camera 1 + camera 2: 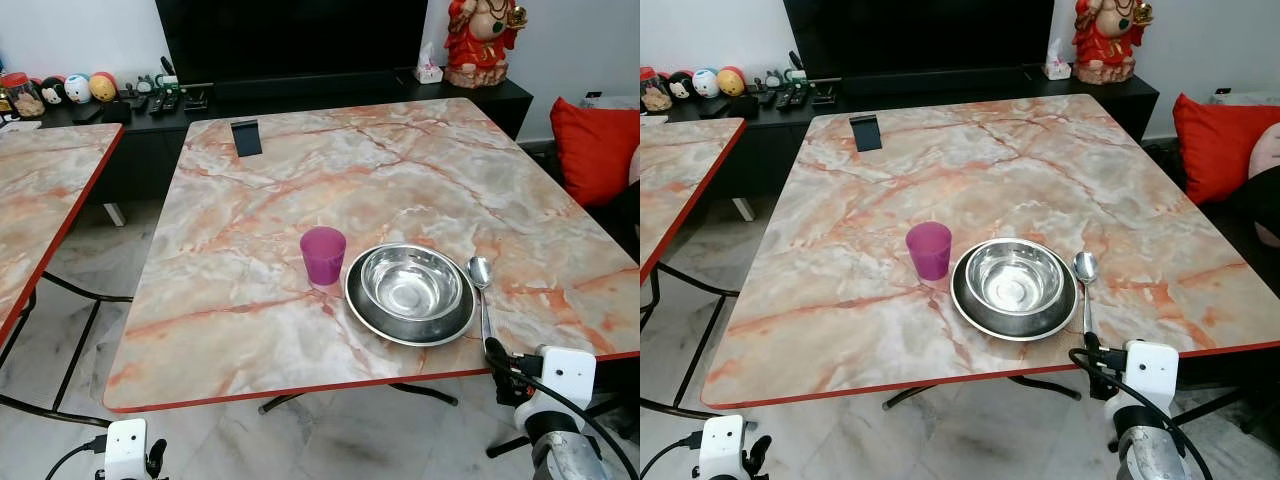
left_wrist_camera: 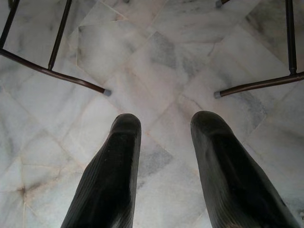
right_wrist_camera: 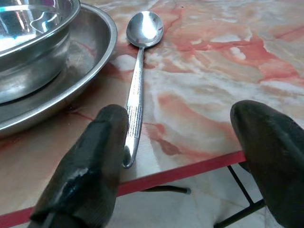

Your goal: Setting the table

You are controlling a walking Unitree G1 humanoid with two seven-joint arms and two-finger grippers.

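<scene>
Spoon (image 3: 137, 90) — slim, shiny steel — beside plate (image 3: 90, 71).

Purple cup (image 1: 323, 254), silver bowl (image 1: 411, 281) and spoon (image 1: 481, 283), red-edged peach-veined marble table (image 1: 300, 170).

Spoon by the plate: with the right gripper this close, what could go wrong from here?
The spoon's handle tip lies right at the table's red edge, beside one finger of the open right gripper; a brush could knock it off. Its handle also runs close along the steel plate, so a nudge might push it against the rim.
</scene>
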